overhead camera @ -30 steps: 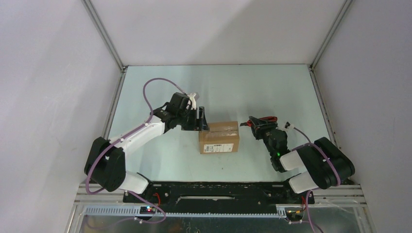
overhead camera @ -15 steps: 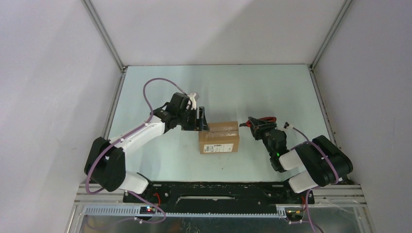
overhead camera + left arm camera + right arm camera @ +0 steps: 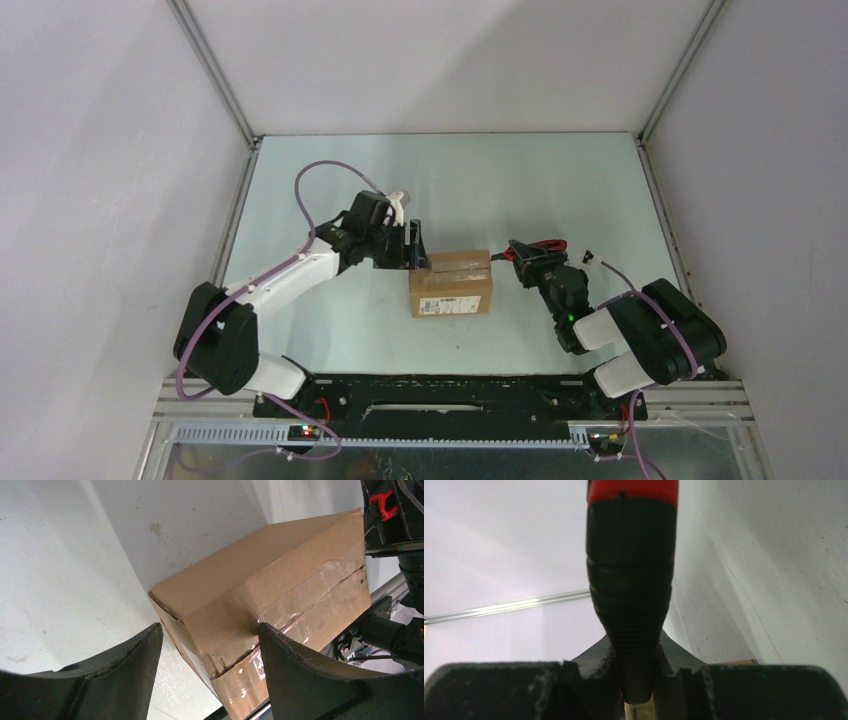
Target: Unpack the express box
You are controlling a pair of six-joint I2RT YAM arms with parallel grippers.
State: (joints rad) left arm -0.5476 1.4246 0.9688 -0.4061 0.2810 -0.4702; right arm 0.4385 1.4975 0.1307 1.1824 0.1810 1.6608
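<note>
**Tension before the first cut**

The express box (image 3: pixel 451 283) sits shut in the middle of the table (image 3: pixel 500 180). Its label side faces my arms' bases, and tape (image 3: pixel 300 600) seals the top seam.

My left gripper (image 3: pixel 210 630) hangs low at the box's left end, jaws spread wide with a corner between them. One finger (image 3: pixel 125 675) stands clear of the cardboard, so nothing is gripped. That arm reaches out long from its base, with the wrist turned in toward the box.

My right gripper (image 3: pixel 528 262) is clamped tight on the utility knife (image 3: pixel 631 580), pinching its black ribbed handle just beside the box's right end. I cannot make out the blade. That arm is folded close, forearm angled inward.

As I judge it, the step in hand is slitting the tape. To do it well, I would close the left jaws to pin the box. Then I would draw the knife shallow along the seam, away from the left fingers. That way the carton doesn't slide and whatever is inside isn't scored.
</note>
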